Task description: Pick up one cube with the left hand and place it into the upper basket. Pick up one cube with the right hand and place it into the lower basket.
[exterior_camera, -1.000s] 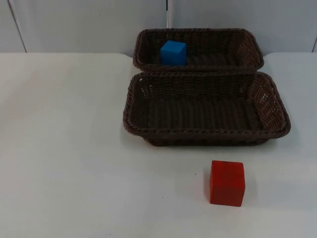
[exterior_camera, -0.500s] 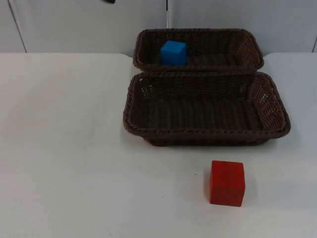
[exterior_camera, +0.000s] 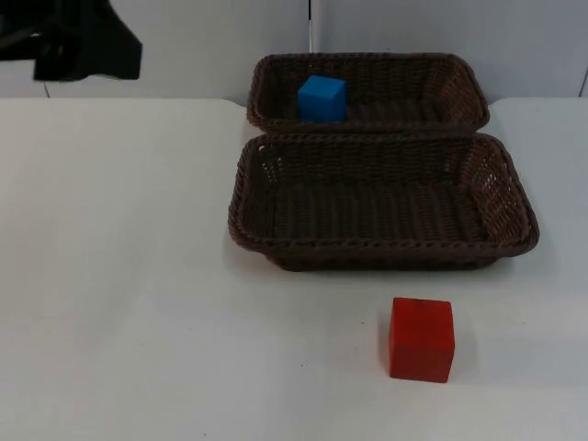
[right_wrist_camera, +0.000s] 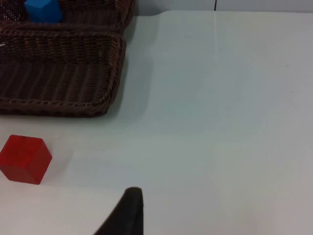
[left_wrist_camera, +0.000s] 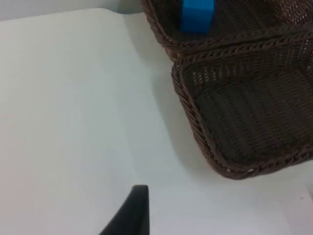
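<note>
I am looking along my right tool (right_wrist_camera: 128, 215) at the red cube (right_wrist_camera: 25, 159), which is sitting on the white counter (right_wrist_camera: 220, 98) ahead and off to one side, just short of the lower basket (right_wrist_camera: 58, 73). The blue cube (exterior_camera: 322, 98) is already lying in the upper basket (exterior_camera: 404, 69). The red cube looks rigid, smooth-faced and probably light, so I am planning to pinch two opposite flat faces squarely. My left tool (left_wrist_camera: 129, 213) is moving well beside the baskets. I cannot tell whether either tool is open.
</note>
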You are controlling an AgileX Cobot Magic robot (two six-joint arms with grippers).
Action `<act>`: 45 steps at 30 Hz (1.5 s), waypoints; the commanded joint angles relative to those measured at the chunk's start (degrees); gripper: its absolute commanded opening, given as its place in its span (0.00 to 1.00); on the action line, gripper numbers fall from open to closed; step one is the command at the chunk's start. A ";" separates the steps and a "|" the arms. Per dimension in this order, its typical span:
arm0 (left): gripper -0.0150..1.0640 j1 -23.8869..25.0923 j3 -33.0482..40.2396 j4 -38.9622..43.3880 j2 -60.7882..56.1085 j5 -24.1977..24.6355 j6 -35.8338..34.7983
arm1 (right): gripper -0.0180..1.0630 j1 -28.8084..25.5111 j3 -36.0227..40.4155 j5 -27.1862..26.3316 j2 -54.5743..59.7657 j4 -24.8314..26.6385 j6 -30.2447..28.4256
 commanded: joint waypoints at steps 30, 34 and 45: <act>0.95 0.00 0.61 4.24 -26.23 24.87 -0.70 | 0.99 -0.32 0.12 -0.35 -0.17 1.73 -0.53; 0.95 0.00 0.61 5.92 -27.64 24.87 -0.70 | 0.99 -0.32 0.12 -0.35 -0.17 1.83 -0.53; 0.95 0.00 0.61 6.36 -28.44 24.87 -1.79 | 0.99 -0.32 0.12 -0.35 -0.17 2.09 -0.53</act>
